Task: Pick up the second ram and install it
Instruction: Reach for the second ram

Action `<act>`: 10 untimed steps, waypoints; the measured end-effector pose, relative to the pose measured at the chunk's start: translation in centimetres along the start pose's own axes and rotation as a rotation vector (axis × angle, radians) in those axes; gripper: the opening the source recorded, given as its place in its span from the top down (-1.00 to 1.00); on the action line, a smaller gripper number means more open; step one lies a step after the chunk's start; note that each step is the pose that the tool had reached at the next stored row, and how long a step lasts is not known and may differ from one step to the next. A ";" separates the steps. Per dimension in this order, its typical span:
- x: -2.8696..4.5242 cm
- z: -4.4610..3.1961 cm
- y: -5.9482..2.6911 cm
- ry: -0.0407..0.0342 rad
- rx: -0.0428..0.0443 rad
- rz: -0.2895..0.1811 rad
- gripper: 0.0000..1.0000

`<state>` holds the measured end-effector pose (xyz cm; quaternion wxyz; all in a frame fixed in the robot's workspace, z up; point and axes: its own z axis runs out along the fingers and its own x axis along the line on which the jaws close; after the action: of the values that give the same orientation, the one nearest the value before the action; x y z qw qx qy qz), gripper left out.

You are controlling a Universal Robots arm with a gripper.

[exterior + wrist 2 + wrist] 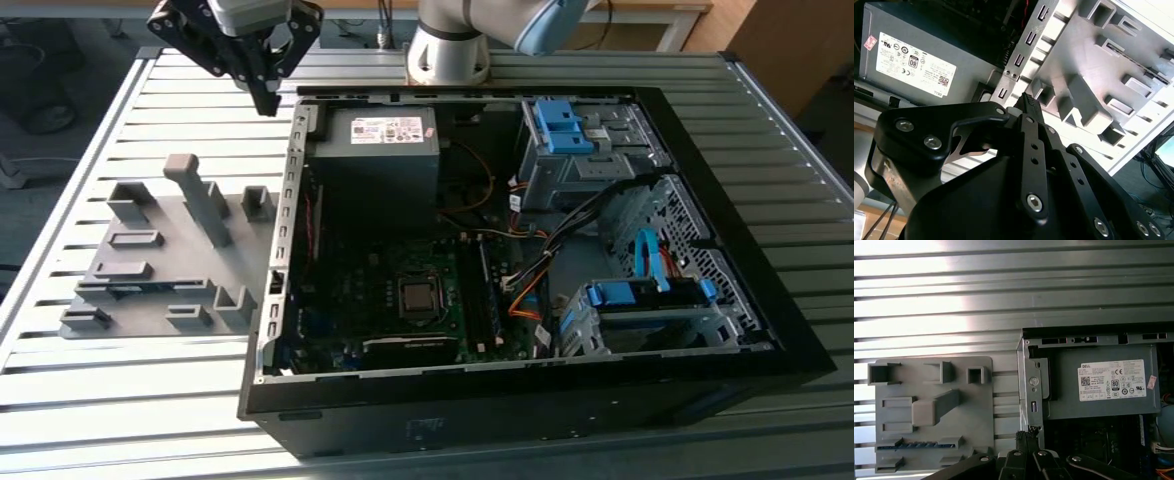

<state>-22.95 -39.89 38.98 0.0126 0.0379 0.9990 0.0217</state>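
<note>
The second ram (919, 444) stands edge-on in a slot of the grey tray (979, 405), a thin blue-green strip; the exterior view shows it as a dark line (140, 289) near the tray's (160, 215) front. In the second wrist view it is a thin dark strip (1134, 56). My gripper (268, 103) hangs above the table beyond the tray's far end, by the back corner of the open computer case (534, 400). Its black fingers (1027, 98) meet at the tips, shut on nothing. In the first wrist view the gripper (1027, 434) hovers by the case's edge.
The grey power supply (380, 140) fills the case corner nearest the gripper. The motherboard (400, 300) lies on the case floor, with blue drive cages (561, 125) and orange and blue cables (527, 305) toward the exterior view's right. Upright blocks (200, 200) rise from the tray.
</note>
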 end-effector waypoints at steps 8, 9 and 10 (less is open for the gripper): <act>0.67 0.01 -0.05 0.0000 0.0000 0.000 0.79; 0.74 0.01 -0.06 0.0000 0.0000 0.000 0.79; 0.81 0.01 -0.06 -0.0001 -0.0001 0.000 0.79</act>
<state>-23.76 -39.89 38.95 0.0127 0.0379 0.9990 0.0217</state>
